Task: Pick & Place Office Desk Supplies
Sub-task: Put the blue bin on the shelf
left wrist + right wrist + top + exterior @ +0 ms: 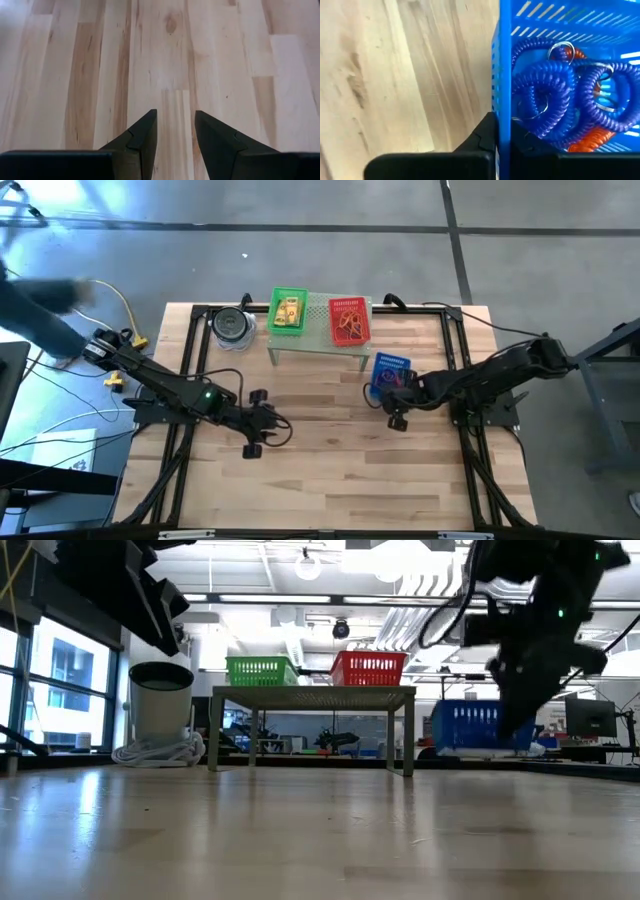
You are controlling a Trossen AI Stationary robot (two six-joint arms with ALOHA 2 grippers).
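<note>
A blue basket [390,372] sits right of the pale-green shelf [318,340], near its front right leg. It holds blue coiled loops [555,90] and some orange ones [583,141]. My right gripper [388,392] is shut on it. On the shelf stand a green basket [289,311] with yellow packets and a red basket [349,321] with orange loops. My left gripper [272,423] hangs open over bare wood at the table's left middle, touching nothing. My right gripper [504,142] has the blue basket's side wall [504,75] pinched between its fingers, one finger [480,142] outside and the other [526,146] inside among the loops. Whether the basket stands on the table or is lifted, I cannot tell.
A round grey container [232,325] stands left of the shelf on the far side of the table. A person's dark sleeve [35,310] reaches in beyond the table's far left corner. Bare wooden table top [330,470] lies along the near half.
</note>
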